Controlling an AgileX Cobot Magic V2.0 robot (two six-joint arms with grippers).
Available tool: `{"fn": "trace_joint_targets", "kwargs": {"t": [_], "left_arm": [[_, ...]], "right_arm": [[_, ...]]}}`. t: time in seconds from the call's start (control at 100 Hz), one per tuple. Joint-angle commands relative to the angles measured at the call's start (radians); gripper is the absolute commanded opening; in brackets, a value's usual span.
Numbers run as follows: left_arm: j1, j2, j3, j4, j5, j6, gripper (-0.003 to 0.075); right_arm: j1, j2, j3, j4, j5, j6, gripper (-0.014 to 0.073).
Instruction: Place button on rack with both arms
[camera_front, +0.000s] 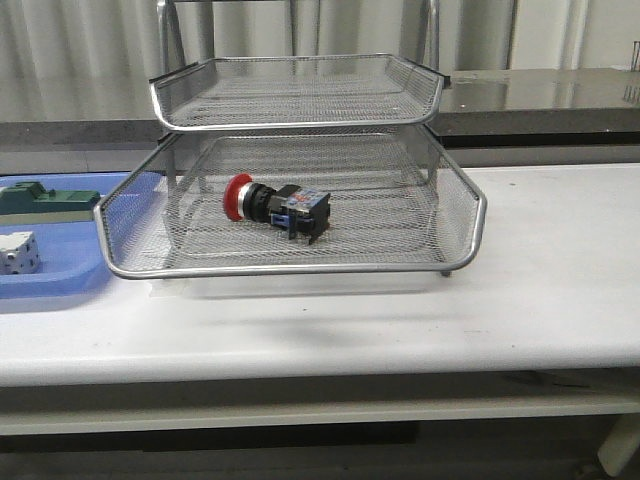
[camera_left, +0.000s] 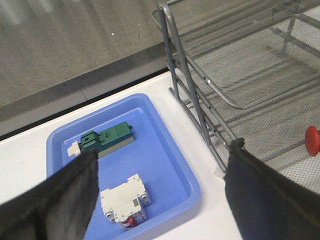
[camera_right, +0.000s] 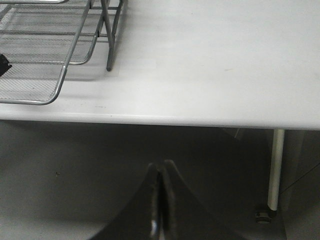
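**One button in the rack, both grippers empty**

One button lies on its side on the mesh of the rack, in the tier below the top one as the front view shows it, red head toward the left. Only the table top shows beneath that tray's front rim. No arm shows in the front view.

In the left wrist view only the red edge of the button is seen, cut off by the frame. The left gripper has its fingers spread wide, holding nothing, above a blue tray with a green block and a white part.

The right gripper is closed, fingers pressed together with nothing between them, off the table edge. Its fingertips are dark and blurred.
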Motion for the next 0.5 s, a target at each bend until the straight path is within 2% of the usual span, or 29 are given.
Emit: {"fn": "trace_joint_targets", "kwargs": {"t": [0.0,0.2,0.49], "left_arm": [[0.003,-0.089,0.08,-0.037,-0.185,-0.025,0.0512],[0.003,-0.258,0.273,-0.113,-0.357,-0.025,0.0512],[0.003,-0.481,0.445,-0.152,-0.425,-0.025,0.0512]], "right_arm": [[-0.001,0.012,-0.03,-0.012,-0.065,-0.002,-0.0071],[-0.001,0.012,-0.03,-0.012,-0.065,-0.002,-0.0071],[-0.001,0.012,-0.03,-0.012,-0.065,-0.002,-0.0071]]}}
